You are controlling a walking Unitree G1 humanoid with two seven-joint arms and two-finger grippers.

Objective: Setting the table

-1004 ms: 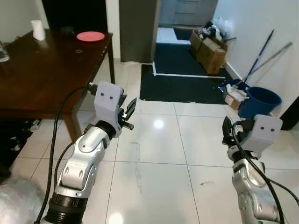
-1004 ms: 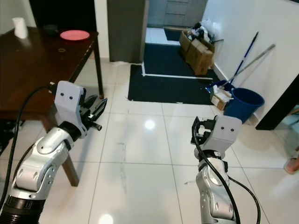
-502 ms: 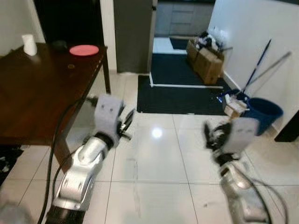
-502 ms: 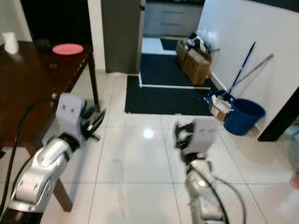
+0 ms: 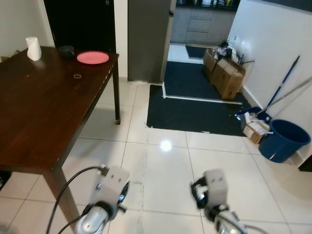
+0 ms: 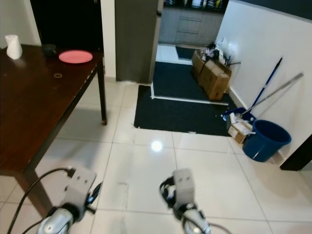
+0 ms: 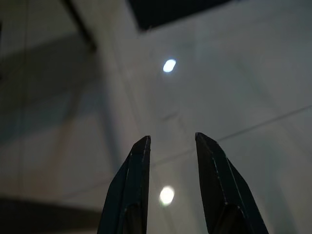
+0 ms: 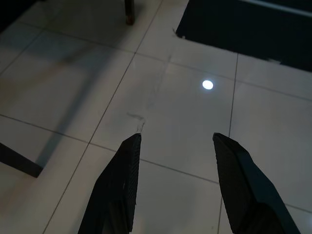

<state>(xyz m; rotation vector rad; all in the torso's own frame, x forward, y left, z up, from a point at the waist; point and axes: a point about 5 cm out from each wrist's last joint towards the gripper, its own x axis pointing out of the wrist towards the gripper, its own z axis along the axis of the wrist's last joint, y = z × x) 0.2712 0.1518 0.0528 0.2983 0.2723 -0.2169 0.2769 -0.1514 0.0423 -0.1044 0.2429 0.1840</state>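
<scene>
Both claws, the left claw [image 7: 170, 146] and the right claw [image 8: 176, 141], hang open and empty, far from the pink plate [image 5: 92, 57] on the table [image 5: 39, 107]; it looks light, stiff and breakable, so grab its rim.

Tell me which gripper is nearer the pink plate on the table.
Left. The left gripper hangs low beside the table's near corner; the right gripper is further right, away from the pink plate.

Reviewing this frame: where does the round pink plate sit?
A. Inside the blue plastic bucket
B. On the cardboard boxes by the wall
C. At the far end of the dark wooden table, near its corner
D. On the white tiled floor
C. The round pink plate lies flat on the dark wooden table at its far end near the corner, beside a small dark object.
</scene>
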